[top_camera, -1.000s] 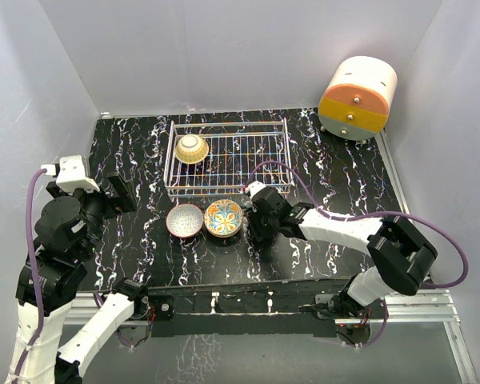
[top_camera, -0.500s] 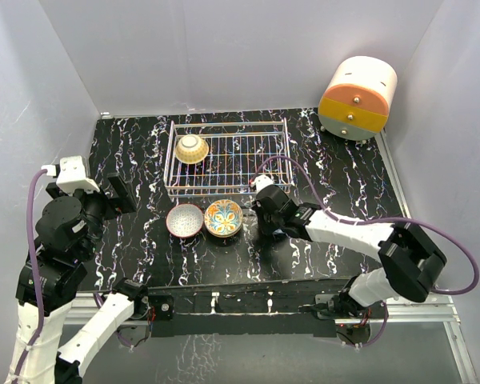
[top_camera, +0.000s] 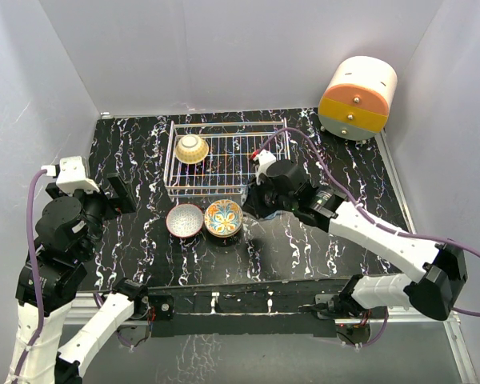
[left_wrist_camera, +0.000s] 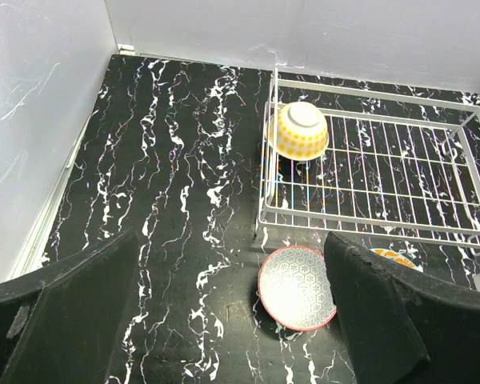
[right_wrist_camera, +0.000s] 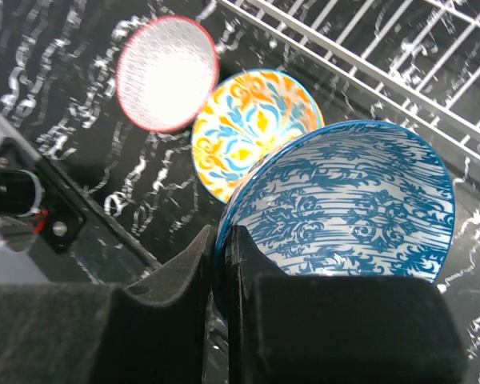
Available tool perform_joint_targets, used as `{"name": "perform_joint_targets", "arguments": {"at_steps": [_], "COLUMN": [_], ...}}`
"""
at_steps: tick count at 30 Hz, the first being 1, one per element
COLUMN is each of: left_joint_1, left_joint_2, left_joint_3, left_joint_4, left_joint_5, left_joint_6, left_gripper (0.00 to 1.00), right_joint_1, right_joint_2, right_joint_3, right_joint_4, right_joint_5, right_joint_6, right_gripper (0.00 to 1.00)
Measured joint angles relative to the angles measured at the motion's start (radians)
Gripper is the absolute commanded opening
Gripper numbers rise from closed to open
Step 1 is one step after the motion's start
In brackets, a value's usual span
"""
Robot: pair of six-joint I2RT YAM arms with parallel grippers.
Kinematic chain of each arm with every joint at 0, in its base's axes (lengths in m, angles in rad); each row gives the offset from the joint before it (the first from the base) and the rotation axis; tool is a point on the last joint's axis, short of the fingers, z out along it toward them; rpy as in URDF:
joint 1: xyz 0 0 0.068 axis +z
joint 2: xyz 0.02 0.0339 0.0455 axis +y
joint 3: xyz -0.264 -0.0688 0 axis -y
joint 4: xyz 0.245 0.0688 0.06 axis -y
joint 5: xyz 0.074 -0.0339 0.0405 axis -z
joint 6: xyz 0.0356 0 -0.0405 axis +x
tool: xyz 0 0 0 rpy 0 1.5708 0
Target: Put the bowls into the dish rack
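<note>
Right gripper is clamped on the rim of the blue-patterned bowl; over the last second I have lifted it and carried it up to the dish rack, near-right corner; lowering it inside comes next, I judge; floral bowl and grey bowl lie just before the rack.

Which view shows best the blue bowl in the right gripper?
Right wrist: the blue bowl fills the view, its rim pinched in the right gripper. From the top, the gripper hides it; the left wrist view shows at most a scrap at its edge.
</note>
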Motion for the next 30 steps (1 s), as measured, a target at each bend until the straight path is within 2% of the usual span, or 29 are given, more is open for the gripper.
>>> {"name": "perform_joint_targets", "arguments": {"at_steps": [5, 9, 12, 16, 22, 26, 30], "left_joint_1": [0.0, 0.0, 0.0, 0.0, 0.0, 0.0, 0.0], "left_joint_2": [0.0, 0.0, -0.001, -0.004, -0.007, -0.014, -0.028], "left_joint_3": [0.001, 0.011, 0.027, 0.048, 0.082, 0.098, 0.105], "left_joint_4": [0.0, -0.002, -0.004, -0.008, -0.016, -0.023, -0.031], "left_joint_5": [0.0, 0.0, -0.002, -0.003, -0.002, -0.003, -0.003], "left_joint_6": [0.0, 0.0, 0.001, 0.003, 0.003, 0.0, -0.001], "left_gripper": [0.97, 0.97, 0.97, 0.97, 0.97, 0.97, 0.97], "right_joint_1": [-0.012, -0.045, -0.089, -0.16, -0.216, -0.215, -0.213], "right_joint_2": [0.0, 0.062, 0.139, 0.278, 0.603, 0.83, 0.998], "right_joint_3": [0.037, 0.104, 0.154, 0.171, 0.264, 0.367, 0.444], "right_joint_4": [0.037, 0.119, 0.291, 0.633, 1.054, 1.24, 1.353], "right_joint_5": [-0.092, -0.2, -0.301, -0.4, -0.457, -0.484, -0.495], "right_joint_6": [0.023, 0.063, 0.125, 0.295, 0.581, 0.748, 0.88], "right_gripper": [0.08, 0.08, 0.08, 0.08, 0.08, 0.08, 0.08]}}
